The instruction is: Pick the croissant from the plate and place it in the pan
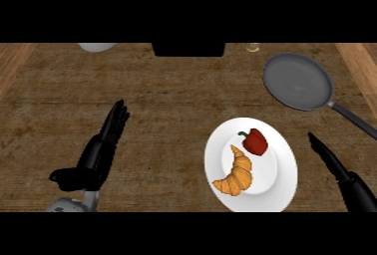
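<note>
Croissant (236,175) lies on the white plate (283,191), lower right of frame, beside a red pepper (256,142). Pan (298,81) upper right, holding nothing. Left hand (99,149) and right hand (335,164): fingers straight, both holding nothing.

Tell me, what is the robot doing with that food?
Nothing is being held yet. The croissant lies on the white plate, next to a red pepper. The grey pan sits farther back on the counter, to the right, with nothing in it. The robot's right hand is just right of the plate, fingers straight, not touching the croissant. Its left hand is open too, out to the left over the wooden counter.
</note>
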